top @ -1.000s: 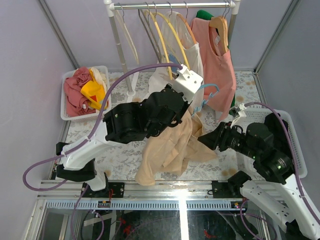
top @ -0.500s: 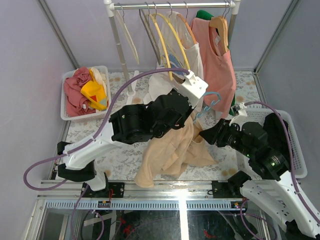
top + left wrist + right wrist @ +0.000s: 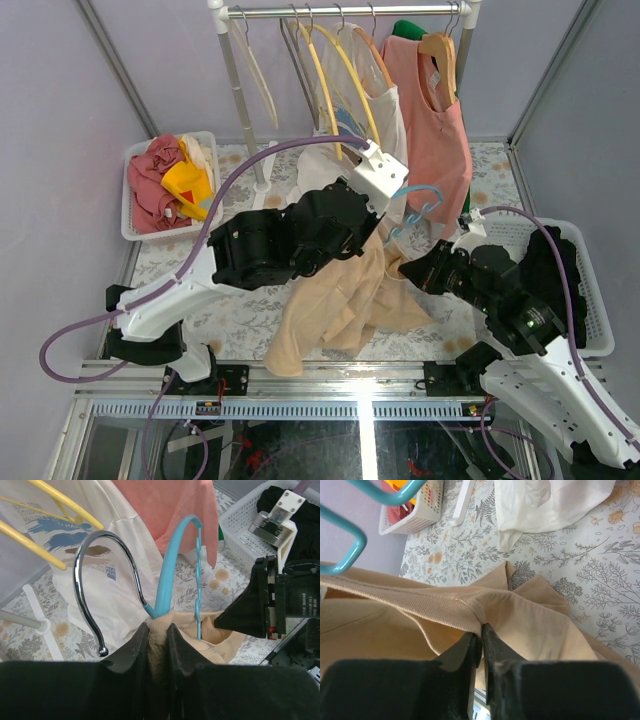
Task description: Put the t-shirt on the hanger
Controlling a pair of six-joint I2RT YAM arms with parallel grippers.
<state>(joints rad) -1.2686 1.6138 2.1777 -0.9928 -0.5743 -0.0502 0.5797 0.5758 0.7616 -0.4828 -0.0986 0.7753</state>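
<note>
My left gripper (image 3: 159, 632) is shut on a fold of the tan t-shirt (image 3: 161, 645), bunched at the neck of the light-blue hanger (image 3: 172, 555). The hanger's silver hook (image 3: 82, 565) curves up to the left. In the top view, the left gripper (image 3: 383, 228) holds the hanger (image 3: 417, 203) above the table, and the t-shirt (image 3: 335, 300) hangs down from it. My right gripper (image 3: 481, 630) is shut on the ribbed collar of the t-shirt (image 3: 535, 625). It shows in the top view (image 3: 408, 272) just right of the shirt, below the hanger.
A clothes rack (image 3: 340, 12) at the back holds yellow hangers (image 3: 335, 70), a white printed shirt (image 3: 385, 110) and a salmon-pink top (image 3: 440, 130). A white basket of clothes (image 3: 135, 190) stands at the left. Another white basket (image 3: 590, 300) stands at the right.
The left arm has shifted slightly, swinging the hanger a little down and right, and the shirt's hem has drifted left. The right gripper has moved slightly away from me. The left stays shut; the right has closed from half open.
</note>
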